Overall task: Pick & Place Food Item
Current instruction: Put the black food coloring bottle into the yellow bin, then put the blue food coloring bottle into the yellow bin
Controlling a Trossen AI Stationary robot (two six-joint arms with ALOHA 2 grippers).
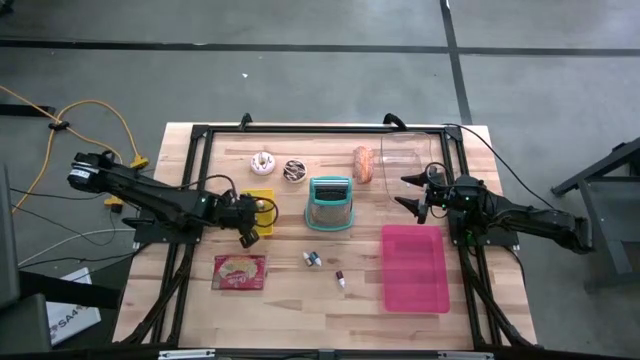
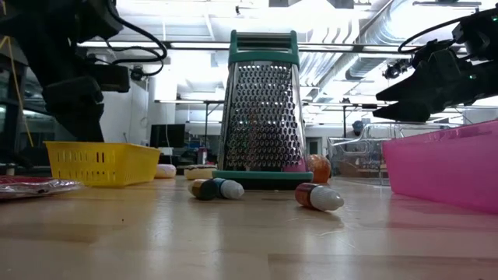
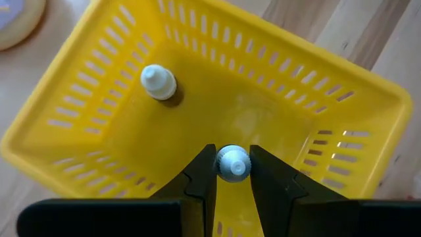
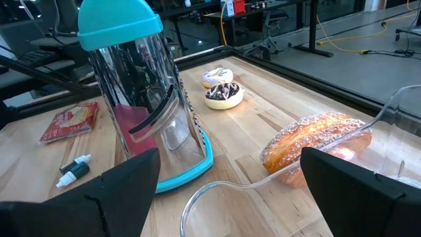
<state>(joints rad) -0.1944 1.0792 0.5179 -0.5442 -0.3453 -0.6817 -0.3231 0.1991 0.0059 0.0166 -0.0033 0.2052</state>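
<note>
- My left claw [image 3: 233, 172] is over the yellow basket [image 3: 92, 105], its fingers clamped on a small white-capped bottle [image 3: 233, 162]. A second bottle [image 3: 158, 82] already stands inside the basket, well apart from mine.
- I judge this to be the placing step: the bottle hangs above the basket floor, not yet let go. Next I should lower a little, part the fingers, then lift straight up clear of the walls.
- My right claw [image 1: 414, 193] waits with its fingers wide apart and nothing between them, near the rim of a clear tub [image 4: 263, 191].
- The bread roll [image 4: 316, 146], the likely food item, lies just ahead of that claw, partly behind the tub's edge, untouched.
- The grater [image 1: 331, 203] stands between my two arms, with the pink tray [image 1: 414, 268] near my right one.
</note>
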